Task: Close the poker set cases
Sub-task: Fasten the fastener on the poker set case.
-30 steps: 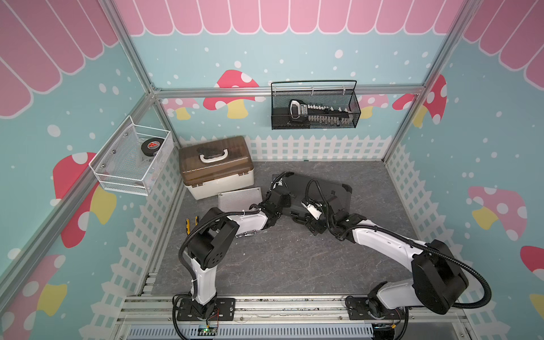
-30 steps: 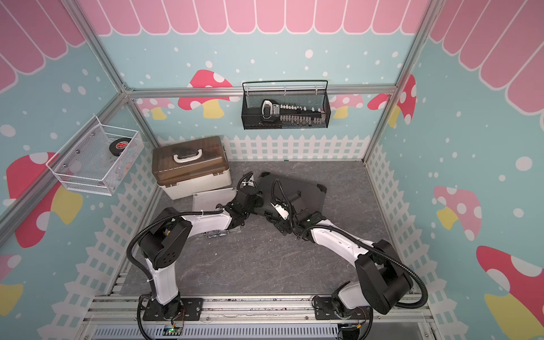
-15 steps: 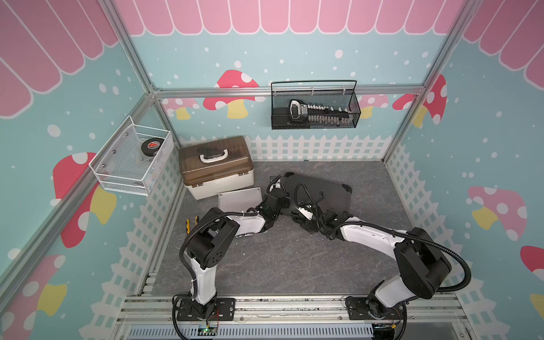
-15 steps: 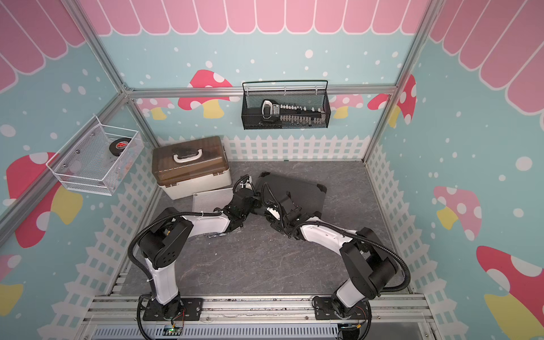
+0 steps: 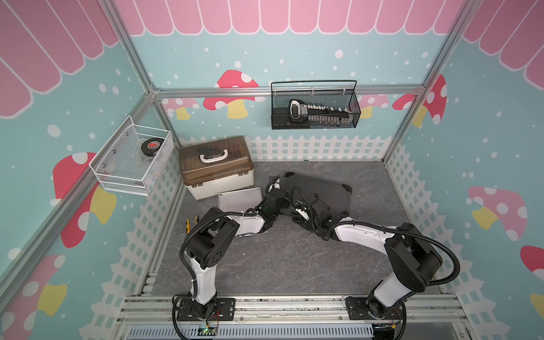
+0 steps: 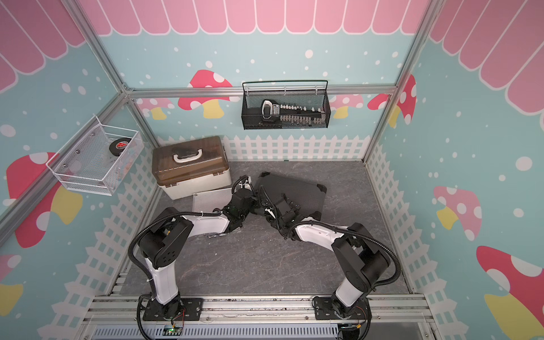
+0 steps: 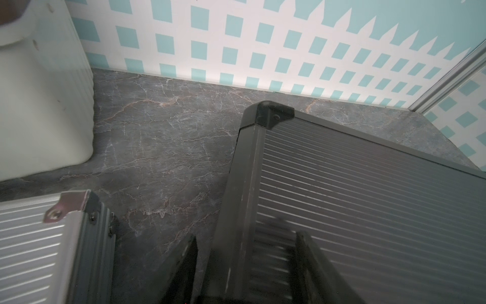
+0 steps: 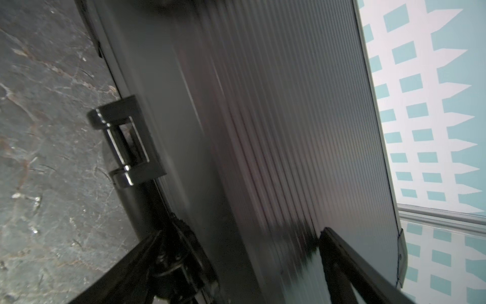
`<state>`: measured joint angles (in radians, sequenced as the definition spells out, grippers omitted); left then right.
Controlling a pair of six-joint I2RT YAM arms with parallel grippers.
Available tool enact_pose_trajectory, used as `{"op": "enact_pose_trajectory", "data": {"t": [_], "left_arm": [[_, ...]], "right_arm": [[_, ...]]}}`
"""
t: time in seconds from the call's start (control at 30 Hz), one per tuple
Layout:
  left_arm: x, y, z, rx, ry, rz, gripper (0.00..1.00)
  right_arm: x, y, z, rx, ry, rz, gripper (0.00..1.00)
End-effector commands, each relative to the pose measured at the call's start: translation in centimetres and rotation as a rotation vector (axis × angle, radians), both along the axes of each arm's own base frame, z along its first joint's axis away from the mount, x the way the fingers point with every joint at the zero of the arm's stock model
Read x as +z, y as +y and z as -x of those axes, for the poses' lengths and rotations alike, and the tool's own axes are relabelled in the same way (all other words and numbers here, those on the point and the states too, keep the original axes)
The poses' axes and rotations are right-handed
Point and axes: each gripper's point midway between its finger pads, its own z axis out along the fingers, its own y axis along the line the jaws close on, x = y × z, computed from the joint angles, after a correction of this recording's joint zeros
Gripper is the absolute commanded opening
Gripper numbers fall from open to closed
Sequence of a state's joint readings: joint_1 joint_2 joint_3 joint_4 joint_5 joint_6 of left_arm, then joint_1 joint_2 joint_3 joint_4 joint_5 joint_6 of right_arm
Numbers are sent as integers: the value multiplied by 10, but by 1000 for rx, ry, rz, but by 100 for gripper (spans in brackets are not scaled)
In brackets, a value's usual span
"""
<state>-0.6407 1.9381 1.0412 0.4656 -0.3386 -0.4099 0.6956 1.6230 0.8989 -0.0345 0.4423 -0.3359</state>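
Note:
The larger dark grey ribbed case (image 5: 326, 191) (image 6: 300, 191) lies on the table with its lid down or nearly so. A latch (image 8: 123, 142) sticks out from its front wall. My left gripper (image 5: 278, 187) (image 7: 246, 235) is open astride the case's left edge, one finger beside the wall and one over the lid (image 7: 368, 197). My right gripper (image 5: 309, 204) (image 8: 240, 233) stands wide open astride the front edge by the handle, with one finger over the lid (image 8: 289, 105). The small silver case (image 5: 240, 197) (image 7: 31, 237) lies flat and shut to the left.
A tall cream box with a brown lid (image 5: 217, 170) stands behind the silver case. A white wire basket (image 5: 117, 176) hangs on the left wall and a black mesh basket (image 5: 315, 123) on the back wall. A small yellow tool (image 5: 191, 220) lies by the left fence.
My right arm's elbow has swung in to the left, and its gripper has turned a little at the dark case's front. The left arm has stayed put.

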Motion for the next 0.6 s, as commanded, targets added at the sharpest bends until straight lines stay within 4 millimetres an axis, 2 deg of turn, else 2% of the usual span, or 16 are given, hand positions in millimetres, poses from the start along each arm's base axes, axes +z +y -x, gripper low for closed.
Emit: {"op": "enact_pose_trajectory", "data": {"t": [0.0,0.3,0.57], "left_arm": [[-87,-8,43,-114,256,-95,59],[-87,-9,42,-118,256,-92,59],[-86,-9,40,-118,253,-89,59]], "right_arm": [[-6,-5,-5,-38,-18,30,91],[-15,-15,0,-80,-11,70,87],[-16,-22,10,-61,34,117,79]]}}
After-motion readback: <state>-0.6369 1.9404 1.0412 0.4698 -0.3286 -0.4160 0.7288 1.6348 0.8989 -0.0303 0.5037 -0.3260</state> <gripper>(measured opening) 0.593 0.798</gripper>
